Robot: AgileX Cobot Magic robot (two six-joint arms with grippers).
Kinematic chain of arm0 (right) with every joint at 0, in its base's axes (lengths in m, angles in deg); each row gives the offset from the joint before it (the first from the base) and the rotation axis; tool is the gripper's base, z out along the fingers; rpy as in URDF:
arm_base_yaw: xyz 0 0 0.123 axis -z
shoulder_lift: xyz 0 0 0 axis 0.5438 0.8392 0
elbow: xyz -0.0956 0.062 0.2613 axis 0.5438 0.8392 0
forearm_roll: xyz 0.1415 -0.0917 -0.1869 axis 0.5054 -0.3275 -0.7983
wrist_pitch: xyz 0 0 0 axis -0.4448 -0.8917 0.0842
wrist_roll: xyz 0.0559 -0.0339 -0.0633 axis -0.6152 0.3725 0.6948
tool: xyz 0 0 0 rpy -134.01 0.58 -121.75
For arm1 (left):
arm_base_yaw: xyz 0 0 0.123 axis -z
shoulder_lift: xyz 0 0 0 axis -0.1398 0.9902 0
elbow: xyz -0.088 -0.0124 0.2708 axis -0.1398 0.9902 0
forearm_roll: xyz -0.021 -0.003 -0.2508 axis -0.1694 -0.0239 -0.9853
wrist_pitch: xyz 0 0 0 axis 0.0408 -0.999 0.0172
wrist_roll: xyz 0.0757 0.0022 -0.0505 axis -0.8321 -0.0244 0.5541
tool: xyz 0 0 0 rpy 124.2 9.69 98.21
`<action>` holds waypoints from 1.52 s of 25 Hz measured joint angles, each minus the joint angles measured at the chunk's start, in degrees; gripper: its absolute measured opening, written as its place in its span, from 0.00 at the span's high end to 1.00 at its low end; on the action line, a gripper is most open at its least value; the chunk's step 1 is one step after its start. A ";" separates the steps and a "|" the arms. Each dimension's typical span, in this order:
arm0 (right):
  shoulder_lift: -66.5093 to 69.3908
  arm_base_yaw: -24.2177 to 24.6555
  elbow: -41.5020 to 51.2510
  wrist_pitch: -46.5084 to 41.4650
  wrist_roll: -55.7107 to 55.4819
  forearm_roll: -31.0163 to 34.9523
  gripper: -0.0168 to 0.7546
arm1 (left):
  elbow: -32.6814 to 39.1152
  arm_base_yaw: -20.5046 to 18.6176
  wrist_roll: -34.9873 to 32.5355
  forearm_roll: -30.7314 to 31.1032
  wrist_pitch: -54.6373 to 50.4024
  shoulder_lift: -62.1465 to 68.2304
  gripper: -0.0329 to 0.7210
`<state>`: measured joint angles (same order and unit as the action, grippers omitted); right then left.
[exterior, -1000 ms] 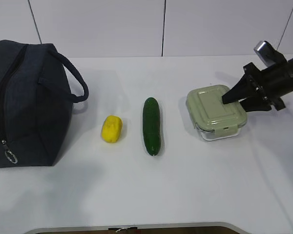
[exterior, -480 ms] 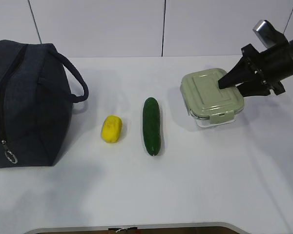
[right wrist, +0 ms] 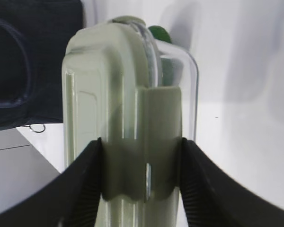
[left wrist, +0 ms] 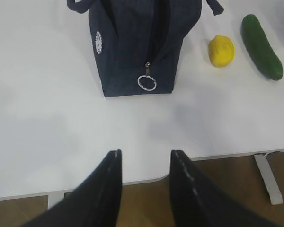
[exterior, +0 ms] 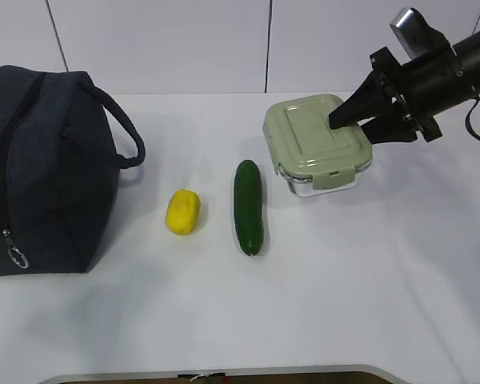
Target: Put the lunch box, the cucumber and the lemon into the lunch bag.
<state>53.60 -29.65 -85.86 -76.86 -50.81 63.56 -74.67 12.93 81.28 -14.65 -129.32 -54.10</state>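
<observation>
My right gripper (exterior: 354,122) is shut on the lunch box (exterior: 310,138), a clear glass box with a sage-green snap lid, and holds it lifted and tilted above the table at the right. In the right wrist view the lunch box (right wrist: 128,109) fills the space between the right gripper's (right wrist: 141,142) jaws. The cucumber (exterior: 248,206) lies mid-table and the lemon (exterior: 182,211) lies left of it. The navy lunch bag (exterior: 40,168) stands at the far left, zipper shut. My left gripper (left wrist: 144,153) is open and empty above the table's front edge, short of the lunch bag (left wrist: 137,45).
The left wrist view shows the bag's ring pull (left wrist: 146,82), the lemon (left wrist: 221,50) and the cucumber (left wrist: 261,46) beyond it. The white table (exterior: 320,304) ends at a rounded front edge. A panelled wall (exterior: 224,40) stands behind.
My right gripper has lifted the lunch box off the table and carried it left and upward, towards the cucumber. The bag, lemon and cucumber have not moved.
</observation>
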 joint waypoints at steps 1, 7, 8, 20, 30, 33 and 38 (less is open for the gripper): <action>-0.25 -0.43 0.00 -0.14 -0.14 0.47 0.50 | -0.90 0.00 0.00 -0.30 0.00 1.73 0.64; -0.85 -2.16 0.00 -0.14 -0.14 3.91 0.50 | -7.05 0.00 0.00 -1.66 0.09 13.85 0.64; -0.85 -2.49 0.00 -0.14 -0.14 4.70 0.50 | -8.26 0.00 0.00 -1.66 0.20 15.72 0.64; -1.19 -6.81 0.12 0.06 0.10 12.69 0.50 | -19.48 0.00 -0.60 -0.19 1.38 42.59 0.64; -1.32 -10.24 -4.36 0.06 0.24 15.11 0.50 | -29.44 0.00 -1.76 0.67 1.12 56.77 0.57; -1.32 -11.85 -4.77 0.06 0.24 15.60 0.50 | -30.99 0.00 -1.76 0.91 2.07 60.30 0.55; -1.32 -14.12 -4.77 -0.14 0.24 16.07 0.50 | -35.56 0.00 -1.76 1.25 2.72 66.46 0.54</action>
<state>52.28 -43.77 -90.63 -77.00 -50.57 79.63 -110.23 12.93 79.52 -13.41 -126.60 12.35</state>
